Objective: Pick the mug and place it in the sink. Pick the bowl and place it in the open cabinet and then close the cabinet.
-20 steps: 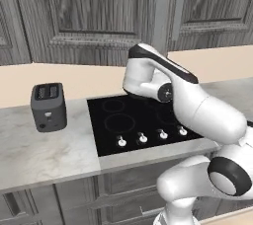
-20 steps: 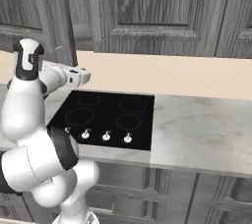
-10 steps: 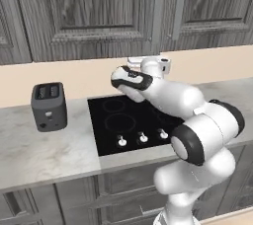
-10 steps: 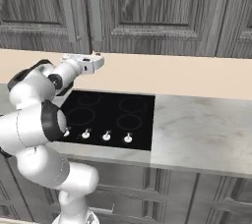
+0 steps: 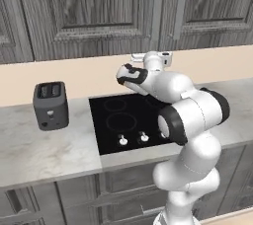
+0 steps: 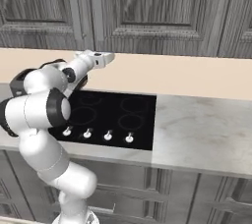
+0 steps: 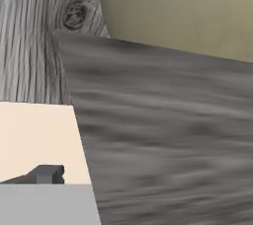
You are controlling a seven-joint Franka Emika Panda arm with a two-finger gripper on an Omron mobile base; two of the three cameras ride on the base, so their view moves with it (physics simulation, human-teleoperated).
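The cabinet is a row of dark grey woodgrain wall doors with long silver bar handles, and all doors look closed. My gripper hovers just below them, above the back of the cooktop and close to the peach wall; in the right base view the gripper holds nothing. It stands open. In the hand view one dark fingertip shows before the peach wall, left of a large woodgrain panel. The mug and the sink are out of view; a rounded olive surface, likely the bowl, shows at the top right of the hand view.
A black cooktop with silver knobs is set into the marble counter. A dark grey toaster stands at the left on the counter. Grey drawers run below.
A cabinet door that stood out from the row a second ago now lies flush. My arm has dropped its elbow and swung the hand toward the wall over the cooktop.
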